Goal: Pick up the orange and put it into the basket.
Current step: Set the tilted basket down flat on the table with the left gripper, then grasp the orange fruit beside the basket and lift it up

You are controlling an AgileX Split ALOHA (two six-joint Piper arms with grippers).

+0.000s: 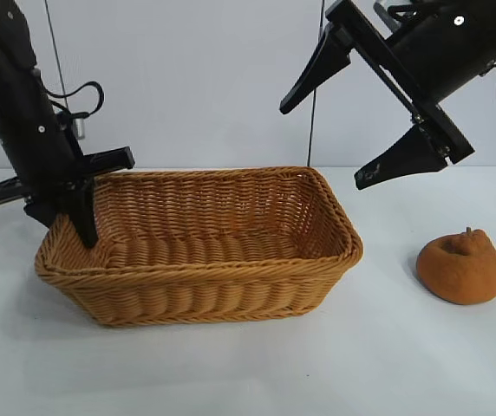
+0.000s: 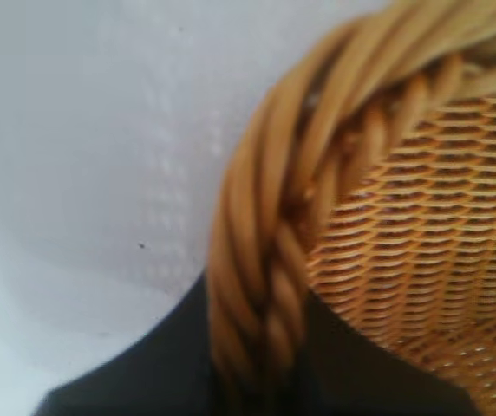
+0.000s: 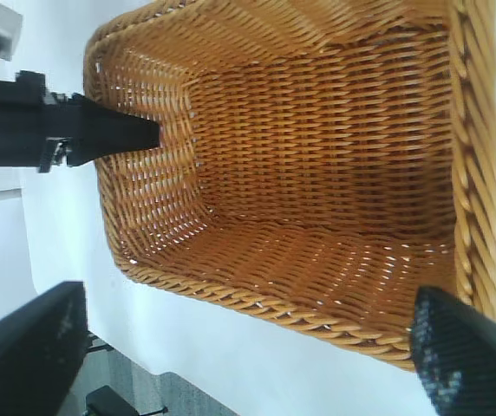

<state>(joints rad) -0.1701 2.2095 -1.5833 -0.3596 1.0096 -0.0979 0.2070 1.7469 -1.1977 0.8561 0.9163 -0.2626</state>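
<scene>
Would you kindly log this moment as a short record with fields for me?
orange: on the table, right of the basket, untouched
basket: upright on the table, nothing in it
left gripper: pointing down at the basket's left end, fingers astride the rim
right gripper: wide open, raised above the gap between basket and orange, holding nothing
task: orange not yet picked up

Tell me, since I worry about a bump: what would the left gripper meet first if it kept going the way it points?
Probably the basket. The left gripper points steeply down at the basket's left end, and its wrist view shows the braided rim running between its fingers, so rim or wall comes first.
</scene>
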